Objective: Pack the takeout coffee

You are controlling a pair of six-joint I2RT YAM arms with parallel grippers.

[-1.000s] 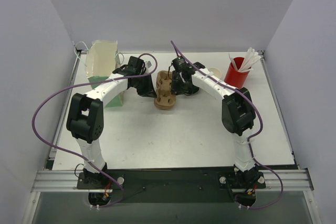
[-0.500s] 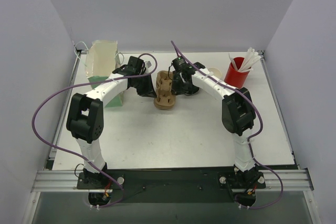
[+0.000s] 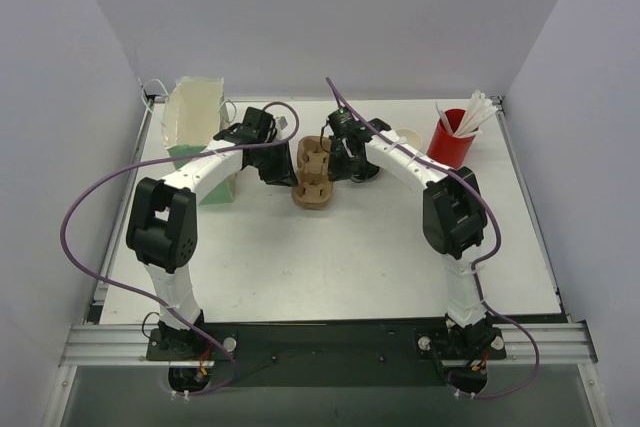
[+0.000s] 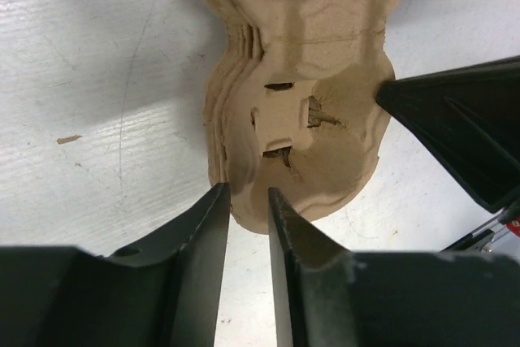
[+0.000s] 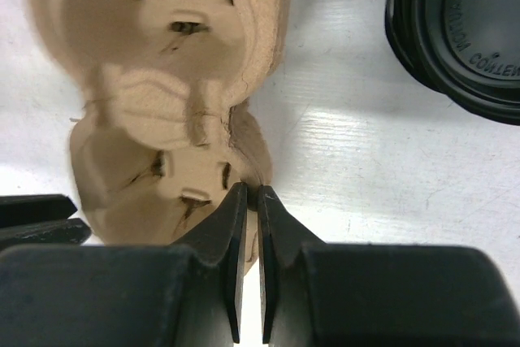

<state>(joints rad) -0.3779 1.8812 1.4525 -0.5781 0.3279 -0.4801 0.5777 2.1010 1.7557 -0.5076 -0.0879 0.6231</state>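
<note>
A stack of brown pulp cup carriers (image 3: 313,175) lies mid-table between both grippers. My left gripper (image 4: 248,193) sits at the stack's near left corner, its jaws a narrow gap apart, with bare table showing between them. My right gripper (image 5: 253,191) is shut, its tips pinching the thin rim of the carrier (image 5: 162,79) on the opposite side. A stack of round black lids lies just right of the carriers. In the top view it is largely hidden under the right arm.
An open paper bag (image 3: 195,122) with a green base stands at the back left. A red cup with white sticks (image 3: 452,137) and a stack of tan cups (image 3: 405,135) stand at the back right.
My right gripper's jaws have closed onto the carrier's rim. My left gripper's jaws have parted slightly. Neither arm nor the stack has moved noticeably.
</note>
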